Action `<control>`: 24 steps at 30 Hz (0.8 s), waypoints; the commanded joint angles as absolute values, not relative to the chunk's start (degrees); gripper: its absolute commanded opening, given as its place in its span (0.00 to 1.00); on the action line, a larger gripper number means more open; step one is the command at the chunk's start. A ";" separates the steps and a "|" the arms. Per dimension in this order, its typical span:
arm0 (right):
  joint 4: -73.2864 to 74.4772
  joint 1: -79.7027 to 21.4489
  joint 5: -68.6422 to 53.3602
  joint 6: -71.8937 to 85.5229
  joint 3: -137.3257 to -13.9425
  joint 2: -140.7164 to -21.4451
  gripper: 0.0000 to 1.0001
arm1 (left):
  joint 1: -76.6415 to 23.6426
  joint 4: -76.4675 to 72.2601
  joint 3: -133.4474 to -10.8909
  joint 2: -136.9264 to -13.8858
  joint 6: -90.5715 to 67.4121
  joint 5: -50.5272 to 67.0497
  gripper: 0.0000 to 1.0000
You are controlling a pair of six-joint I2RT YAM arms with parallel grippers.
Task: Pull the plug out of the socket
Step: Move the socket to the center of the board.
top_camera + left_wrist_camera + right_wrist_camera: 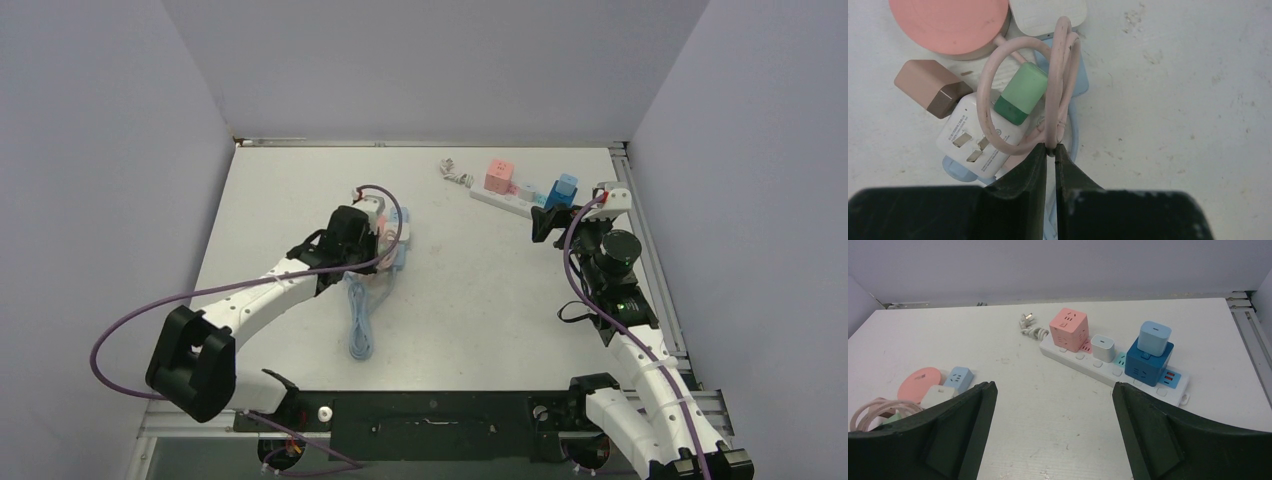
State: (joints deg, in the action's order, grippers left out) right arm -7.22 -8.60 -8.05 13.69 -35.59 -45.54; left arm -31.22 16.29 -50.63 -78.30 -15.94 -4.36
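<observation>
Plugs sit in the power strip [1098, 365], far right: pink cube [1069, 329], white charger [1103, 348], and blue cube [1148, 362] with a light-blue charger [1154, 338] on top. All look like rigid, light, smooth plastic. Prongs likely tight, so I expect the strip to lift if not held. I'd grip the white charger on its flat sides, though the cubes crowd it. Right gripper [1054, 405] is wide open, empty, facing the strip. Left gripper [1050, 150] is closed on the pink cable [1058, 75] in the centre-left pile, well apart.
</observation>
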 commanded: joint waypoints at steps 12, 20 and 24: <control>-10.44 -8.32 -11.05 14.04 -35.86 -49.15 0.90 | -54.10 9.72 -48.71 -75.78 -11.71 4.04 0.00; -10.55 -8.34 -14.08 14.94 -36.65 -51.66 0.90 | -55.25 9.29 -49.72 -71.14 -11.60 2.62 0.59; -10.79 -8.56 -17.66 16.39 -37.42 -53.21 0.90 | -53.18 8.17 -48.95 -65.55 -11.84 1.64 0.89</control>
